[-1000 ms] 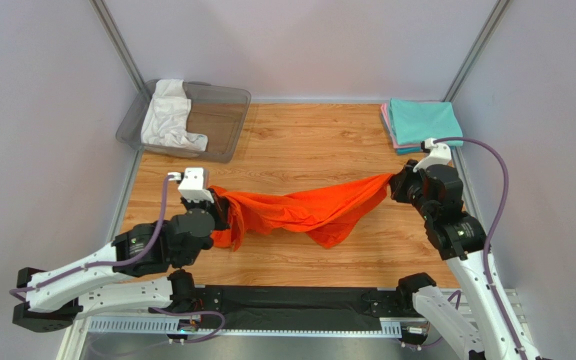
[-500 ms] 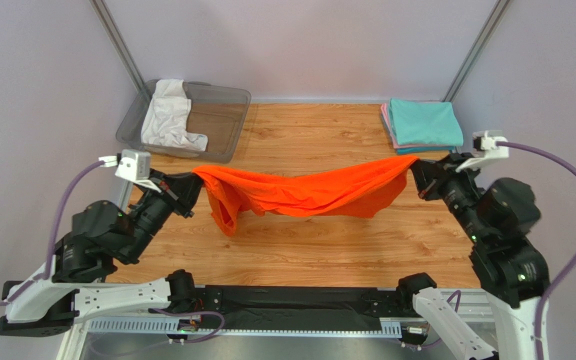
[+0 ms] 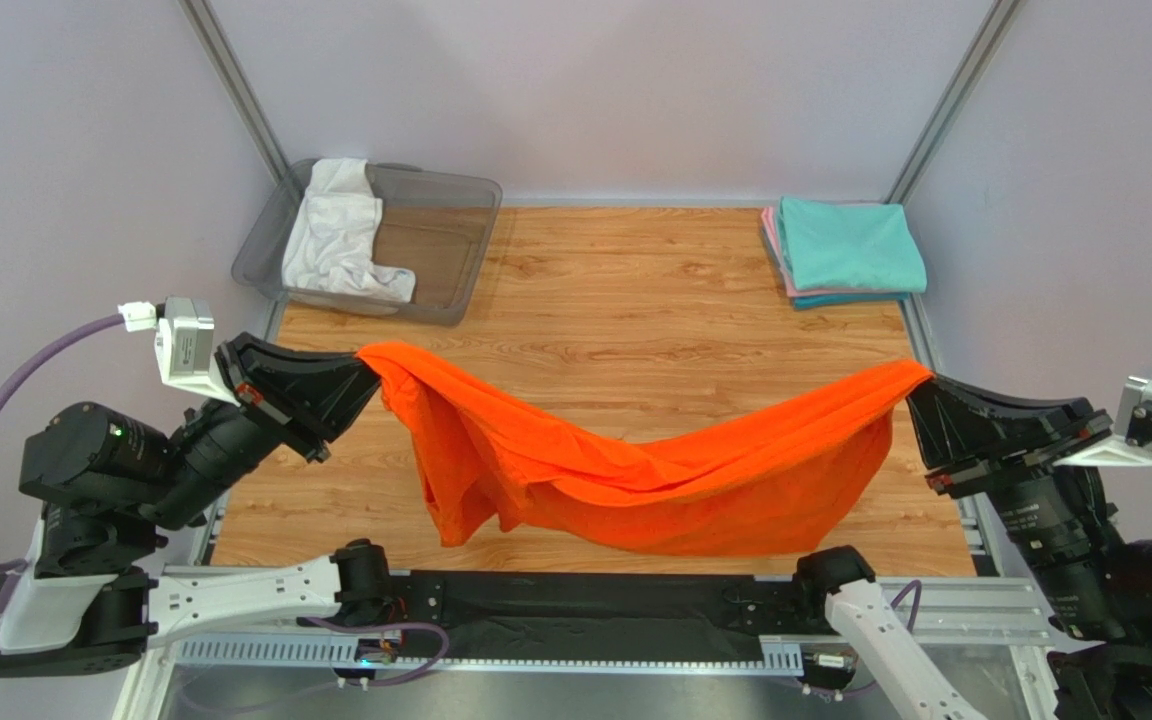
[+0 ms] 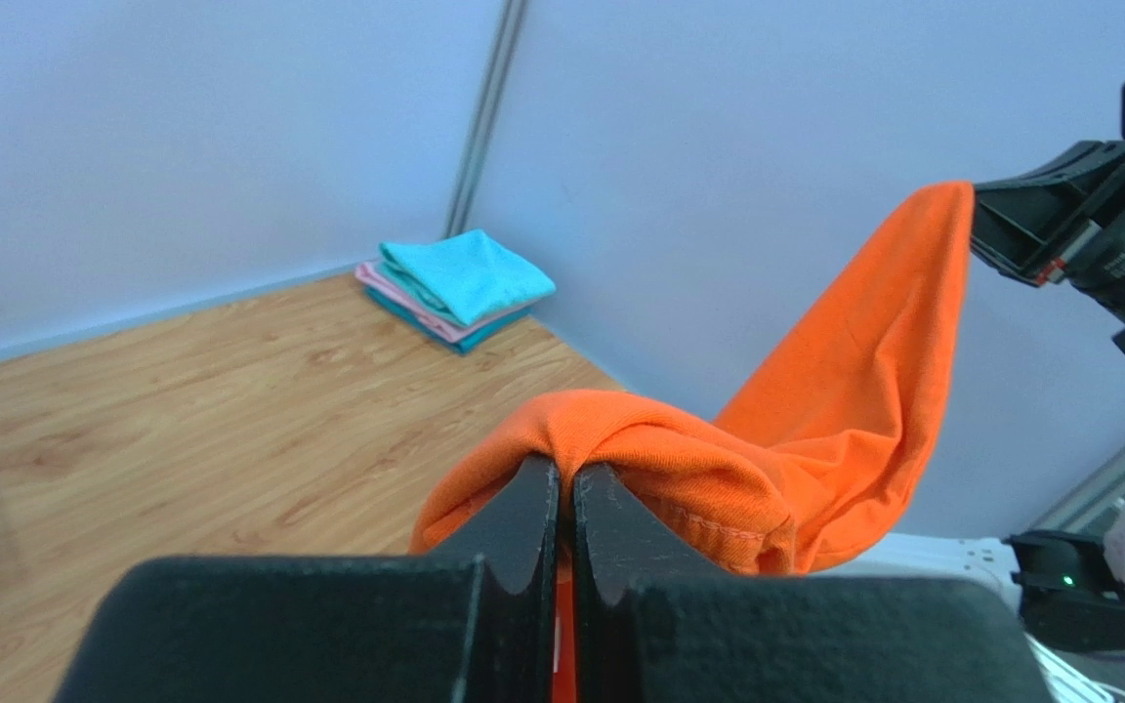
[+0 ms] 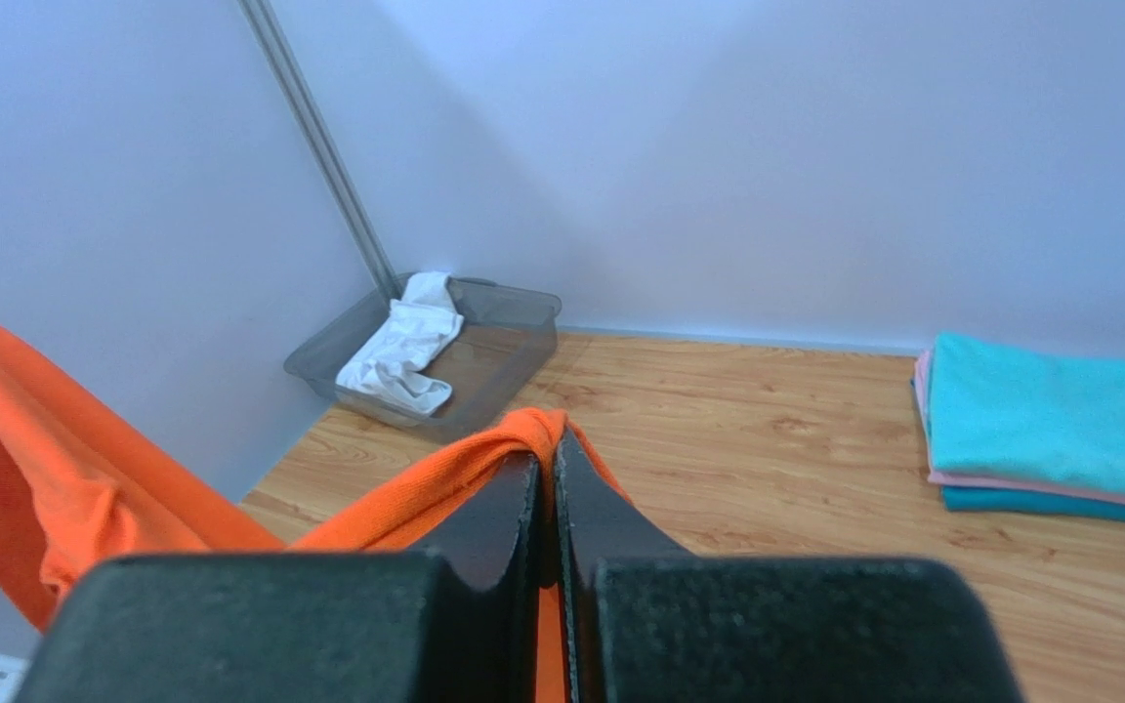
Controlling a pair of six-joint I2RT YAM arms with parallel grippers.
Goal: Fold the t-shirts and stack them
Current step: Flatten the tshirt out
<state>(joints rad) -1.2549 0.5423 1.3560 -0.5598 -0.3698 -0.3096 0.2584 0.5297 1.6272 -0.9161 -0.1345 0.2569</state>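
While the bright orange cotton t-shirt (image 3: 642, 465) hangs in the air like a hammock, each end of it is nipped tight. The left pincer (image 3: 364, 372) is closed on a bunched fold at one end and the right pincer (image 3: 916, 396) on a bunched fold at the other, with nothing but cloth between the jaws.

My marker is the folded pile on the wooden tabletop (image 3: 642, 293), a teal shirt (image 3: 845, 243) lying on a pink one (image 3: 767, 240). The orange shirt hangs well nearer the robot than that pile. Its right end is almost straight in front of the pile and its left end is far across from it.

Far to the left of the pile, along the same back edge, a crumpled white shirt (image 3: 334, 240) lies in a clear grey plastic bin (image 3: 462, 255).

The cloth looks light, limp and not at all slippery. It sags deep in the middle and hangs doubled near the left grip, so I judge it will not open flat by itself. Shoulder seams or hem corners would be the better holds, though I cannot tell which parts are pinched now.

A wide stretch of bare wood lies between the shirt and the pile, enough to lay it out. The sagging middle hangs over the tabletop's near edge, by the black rail, and could snag there. The side walls stand close beside both arms.
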